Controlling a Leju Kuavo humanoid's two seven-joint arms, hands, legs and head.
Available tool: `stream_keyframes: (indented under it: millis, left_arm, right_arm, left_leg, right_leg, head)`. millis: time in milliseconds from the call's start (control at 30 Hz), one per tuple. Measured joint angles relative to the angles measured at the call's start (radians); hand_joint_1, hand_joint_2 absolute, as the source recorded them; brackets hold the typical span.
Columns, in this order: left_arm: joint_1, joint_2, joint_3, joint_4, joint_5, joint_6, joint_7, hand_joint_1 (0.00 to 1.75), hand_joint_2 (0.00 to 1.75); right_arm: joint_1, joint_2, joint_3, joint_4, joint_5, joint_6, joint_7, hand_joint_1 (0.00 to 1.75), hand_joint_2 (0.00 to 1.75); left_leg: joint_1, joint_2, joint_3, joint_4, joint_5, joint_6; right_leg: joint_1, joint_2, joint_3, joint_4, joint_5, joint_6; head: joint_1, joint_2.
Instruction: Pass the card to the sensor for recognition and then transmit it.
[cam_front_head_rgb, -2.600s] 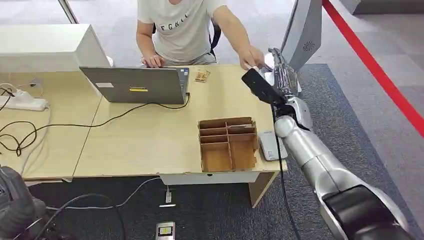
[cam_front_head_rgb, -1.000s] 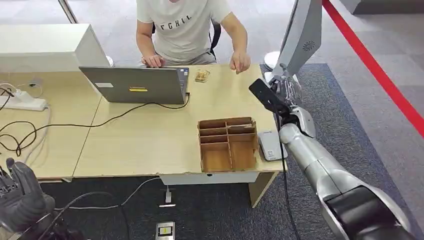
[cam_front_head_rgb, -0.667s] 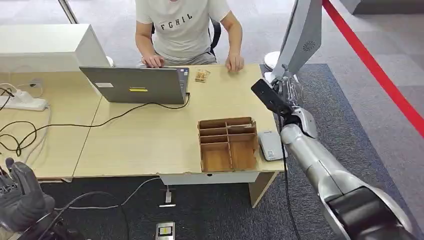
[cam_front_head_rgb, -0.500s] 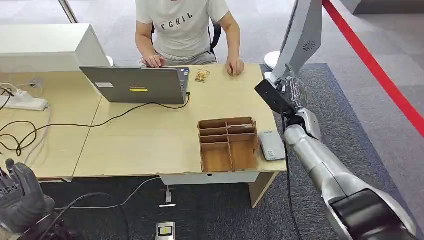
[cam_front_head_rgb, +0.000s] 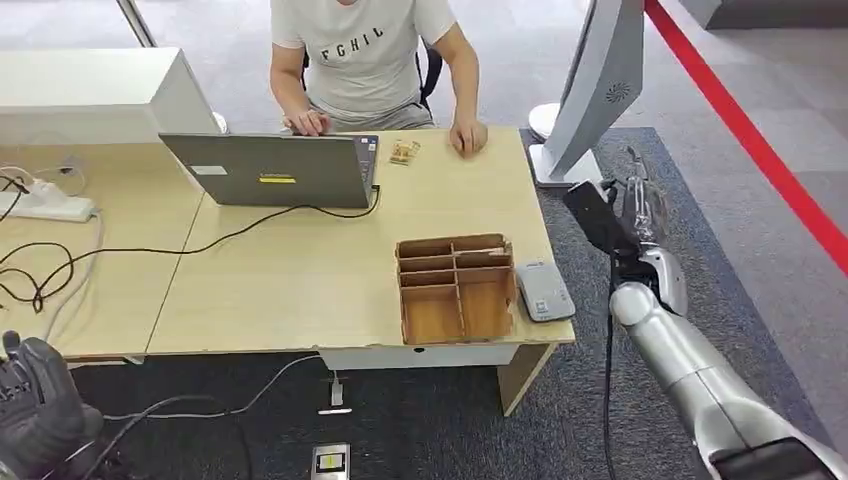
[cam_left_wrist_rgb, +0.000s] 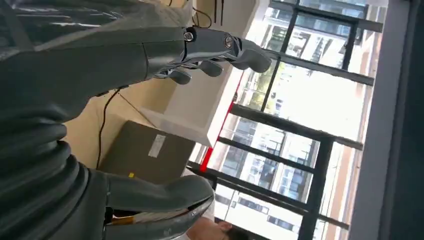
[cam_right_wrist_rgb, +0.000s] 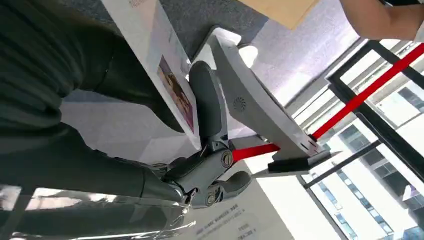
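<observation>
Right of table: right hand is hovering above the carpet, beyond the sensor
Card: is sitting clamped between that hand's thumb and fingers
Left hand: is hanging low, fingers apart, holding nothing

The head view is evenly and brightly lit by soft, diffuse light; the pale worktop carries only faint shadows, the clearest a thin dark band under its front edge toward 6 o'clock. The picture is slightly soft overall, with compression smear in the carpet. The right hand at 3 o'clock shows pale reflections and blurs at its edges. In the left wrist view, windows blow out to white from 12 to 5 o'clock, leaving the left hand a dim backlit shape. In the right wrist view, daylight flares at 4 o'clock, and glare streaks run along the clear plastic wrap at lower left.
</observation>
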Motion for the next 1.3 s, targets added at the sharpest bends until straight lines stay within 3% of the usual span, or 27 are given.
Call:
stream_keyframes:
  millis: [333, 567, 633, 767, 833, 1000, 1300]
  left_arm:
    - [0.017, -0.003, 0.019, -0.018, -0.012, 0.0, 0.0, 0.0, 1.75]
    - [0.017, -0.008, 0.049, -0.083, -0.181, 0.0, 0.0, 0.0, 1.75]
    - [0.011, -0.005, 0.056, -0.105, -0.253, 0.0, 0.037, 0.0, 1.75]
    - [-0.042, 0.024, 0.063, -0.147, -0.374, 0.0, 0.197, 0.0, 1.75]
    - [-0.063, 0.043, 0.063, -0.159, -0.386, 0.0, 0.228, 0.0, 1.75]
    - [-0.115, 0.083, 0.061, -0.176, -0.402, 0.0, 0.27, 0.0, 1.75]
    - [-0.152, 0.119, 0.05, -0.184, -0.385, 0.0, 0.268, 0.0, 1.75]
  right_arm:
    - [0.166, -0.061, -0.045, -0.166, -0.01, -0.044, 0.0, 1.75, 1.75]
    - [0.217, -0.058, -0.044, -0.182, -0.005, -0.015, -0.043, 1.75, 1.75]
    - [0.222, -0.053, -0.043, -0.179, -0.008, -0.009, -0.058, 1.75, 1.75]
    - [0.221, -0.036, -0.036, -0.166, 0.002, 0.01, -0.086, 1.75, 1.75]
    - [0.221, -0.026, -0.034, -0.158, 0.008, 0.014, -0.09, 1.75, 1.75]
    - [0.223, -0.005, -0.024, -0.139, 0.025, 0.016, -0.092, 1.75, 1.75]
    - [0.265, 0.004, -0.008, -0.116, 0.068, 0.02, -0.058, 1.75, 1.75]
  left_leg:
    - [0.0, 0.0, 0.0, 0.0, 0.0, 0.0]
    - [0.0, 0.0, 0.0, 0.0, 0.0, 0.0]
    - [0.0, 0.0, 0.0, 0.0, 0.0, 0.0]
    - [0.0, 0.0, 0.0, -0.001, 0.001, 0.0]
    - [0.0, 0.0, 0.0, -0.001, 0.001, 0.0]
    - [0.0, 0.0, 0.001, 0.0, 0.001, 0.0]
    - [0.0, 0.0, 0.0, 0.0, 0.0, 0.0]
  right_leg:
    - [0.0, 0.0, 0.0, 0.0, 0.0, 0.0]
    - [0.0, 0.0, 0.001, 0.0, 0.0, 0.0]
    - [0.0, 0.0, 0.001, 0.0, 0.0, 0.0]
    - [0.0, 0.0, 0.001, 0.001, 0.0, 0.0]
    - [0.0, 0.0, 0.001, 0.001, 0.0, 0.0]
    - [0.0, 0.0, 0.001, 0.001, 0.0, 0.0]
    - [0.0, 0.0, 0.0, 0.0, 0.0, 0.0]
  head:
    - [0.0, 0.0]
    - [0.0, 0.0]
    - [0.0, 0.0]
    - [0.0, 0.0]
    - [0.0, 0.0]
    - [0.0, 0.0]
    - [0.0, 0.0]
